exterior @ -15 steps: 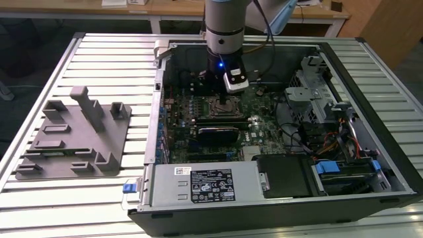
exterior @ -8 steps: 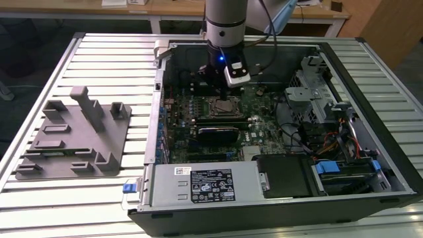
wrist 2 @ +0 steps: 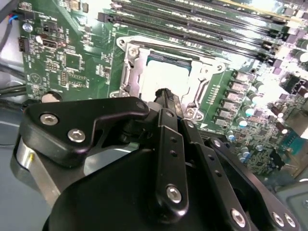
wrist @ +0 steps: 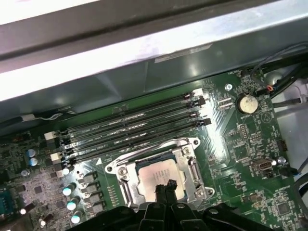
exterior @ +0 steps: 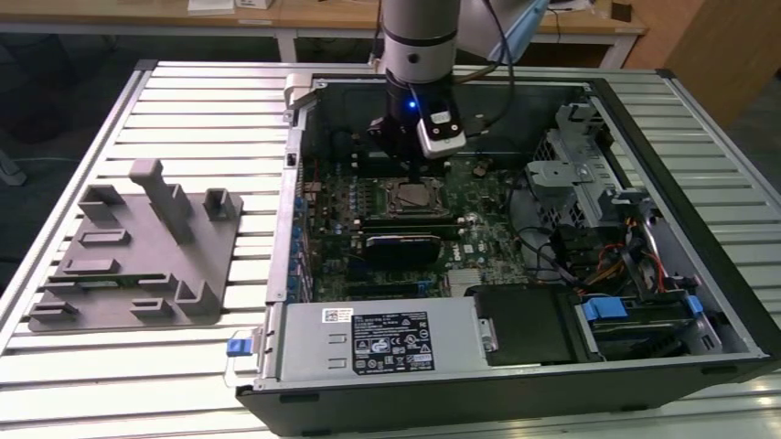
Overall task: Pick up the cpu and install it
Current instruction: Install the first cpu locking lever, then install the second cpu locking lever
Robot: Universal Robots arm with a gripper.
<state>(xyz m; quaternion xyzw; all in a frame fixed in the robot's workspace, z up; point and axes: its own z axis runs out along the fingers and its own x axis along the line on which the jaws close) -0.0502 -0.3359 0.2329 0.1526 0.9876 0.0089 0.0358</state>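
The cpu lies flat inside the metal socket frame on the green motherboard in the open computer case. Its shiny silver top shows in both wrist views. My gripper hangs just above the cpu's middle. Its two black fingers stand pressed together at the tips, with nothing between them. The fingertips cover a small part of the chip's top; whether they touch it I cannot tell.
Several memory slots run beside the socket. A black rectangular component sits in front of it. Cables and drive cages fill the case on the exterior view's right. The grey tray rests on the slatted table on the exterior view's left.
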